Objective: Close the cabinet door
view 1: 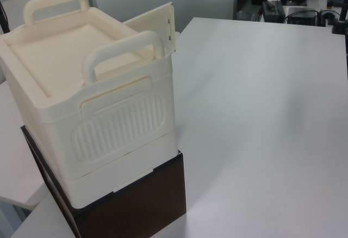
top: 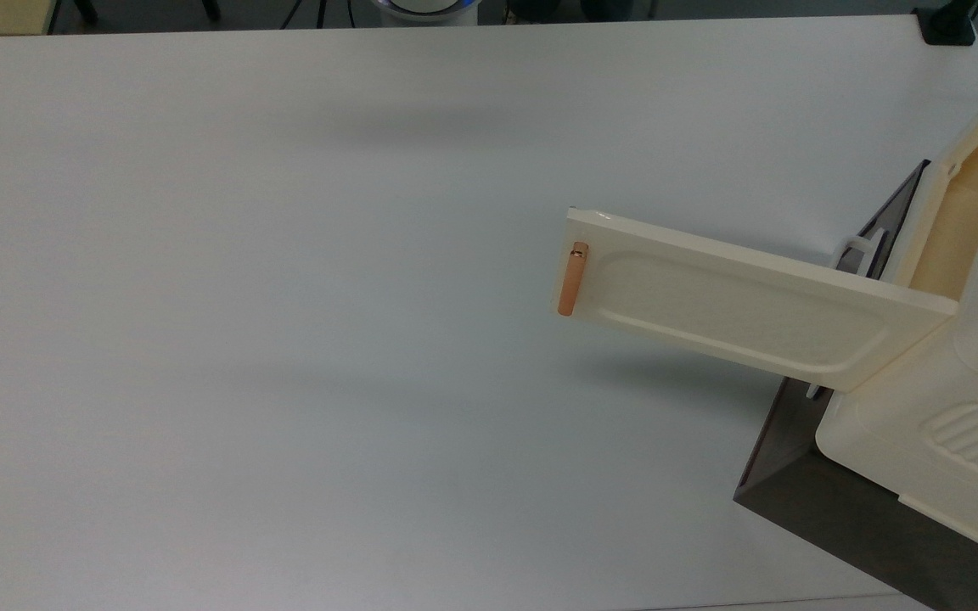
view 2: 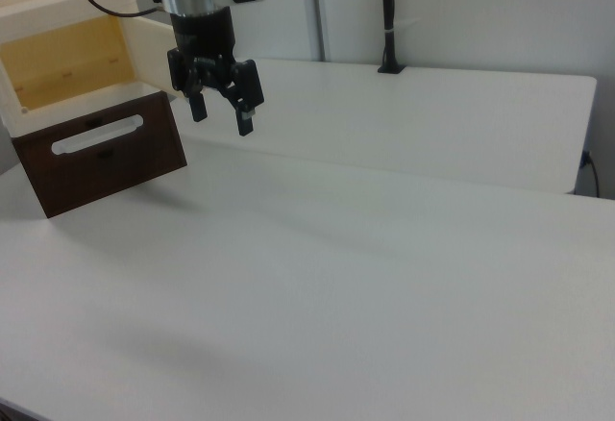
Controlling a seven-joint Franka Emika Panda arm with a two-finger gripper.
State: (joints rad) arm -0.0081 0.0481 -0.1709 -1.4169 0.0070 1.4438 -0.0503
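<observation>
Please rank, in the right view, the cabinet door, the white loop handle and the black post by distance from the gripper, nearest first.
From the gripper:
1. Cabinet door, just behind it on the right view's left.
2. White loop handle, lower left on the dark panel.
3. Black post, far off to the right view's right.

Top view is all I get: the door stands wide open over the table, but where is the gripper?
Observer: In the right view the gripper hangs above the table, open and holding nothing, in front of the cabinet.
Operator: Anything inside the cabinet?
Observer: The right view looks into the yellowish inside; the part that is visible is bare.
Operator: And its top?
Observer: The left view shows two loop handles on it.
</observation>
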